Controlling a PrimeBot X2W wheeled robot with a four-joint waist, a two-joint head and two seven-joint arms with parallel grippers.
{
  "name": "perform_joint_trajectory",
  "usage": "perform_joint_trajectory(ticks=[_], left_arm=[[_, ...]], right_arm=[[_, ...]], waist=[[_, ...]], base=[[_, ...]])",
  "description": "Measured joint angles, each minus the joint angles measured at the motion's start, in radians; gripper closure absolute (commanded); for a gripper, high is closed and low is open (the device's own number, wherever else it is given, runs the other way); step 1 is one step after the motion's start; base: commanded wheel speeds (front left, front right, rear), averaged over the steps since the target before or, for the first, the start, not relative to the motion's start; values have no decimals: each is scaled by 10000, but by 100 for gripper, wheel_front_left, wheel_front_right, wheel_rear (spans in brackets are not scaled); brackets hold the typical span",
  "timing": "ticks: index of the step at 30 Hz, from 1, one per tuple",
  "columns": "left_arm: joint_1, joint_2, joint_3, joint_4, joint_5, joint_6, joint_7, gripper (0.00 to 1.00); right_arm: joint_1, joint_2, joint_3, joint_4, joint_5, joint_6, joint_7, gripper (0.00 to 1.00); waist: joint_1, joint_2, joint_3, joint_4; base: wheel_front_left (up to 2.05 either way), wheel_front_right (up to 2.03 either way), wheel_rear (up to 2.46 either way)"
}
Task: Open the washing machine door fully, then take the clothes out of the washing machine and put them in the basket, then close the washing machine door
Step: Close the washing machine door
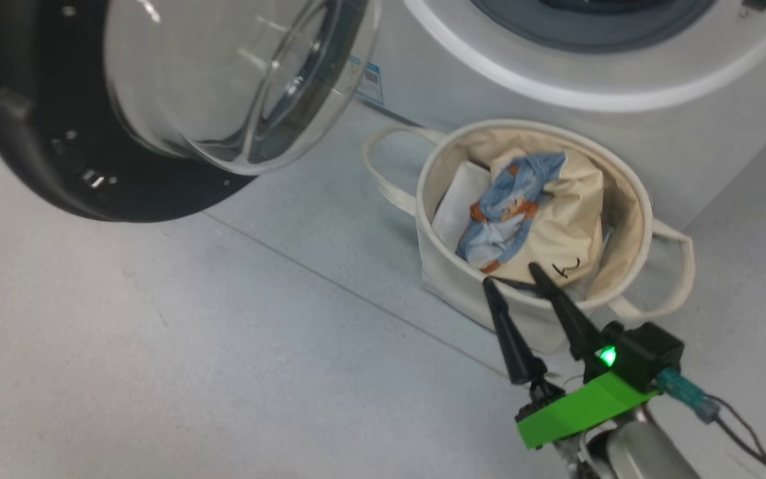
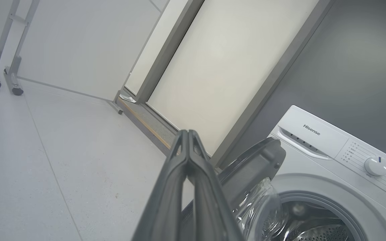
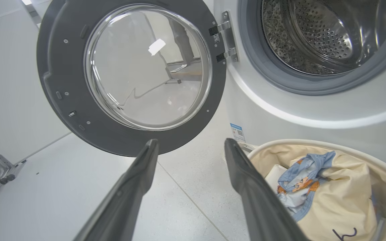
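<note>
The washing machine door (image 1: pixel 44 133) hangs wide open at the upper left, its clear glass bowl (image 1: pixel 237 80) bulging out. Beside it the washing machine (image 1: pixel 556 86) shows a bare drum (image 3: pixel 313 33). The clothes (image 1: pixel 529 213), a light blue printed garment and a cream one, lie in the basket (image 1: pixel 449 279) on the floor below the machine. My right gripper (image 1: pixel 512 274) stands open at the basket's near rim, holding nothing. In the left wrist view my left gripper (image 2: pixel 188 134) is shut and bare, raised beside the door's (image 2: pixel 256 167) top edge.
A flat white folded piece (image 1: pixel 456 199) lies in the basket beside the clothes. A blue-white label (image 3: pixel 237 132) marks the machine's lower front. Pale tiled floor (image 1: pixel 190 346) spreads to the left. A metal frame on castors (image 2: pixel 3 67) and a wall panel (image 2: pixel 219 67) stand beyond the machine.
</note>
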Motion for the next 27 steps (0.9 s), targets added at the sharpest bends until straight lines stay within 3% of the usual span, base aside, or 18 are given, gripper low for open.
perform_joint_trajectory(ticks=[4,11,20,27], left_arm=[[-869,943,602,1277,-917,25,709,100],[-1940,1898,807,2984,-1440,915,1695,100],[-2789,2069,1099,3409,-2980,1896,3561,100],[-2778,1939,1081,2895,-4167,2725,5246,100]], right_arm=[[-367,-284,-174,-205,0,0,0,0],[-852,-458,-134,-435,8,0,0,0],[-1023,-437,-199,-426,23,0,0,0],[-1118,-353,-244,-414,96,0,0,0]], waist=[[0,0,630,-360],[1,-1,1443,-1190],[1,0,1823,-2244],[1,0,1769,-2566]], base=[[0,0,0],[0,0,0],[0,0,0],[0,0,0]])
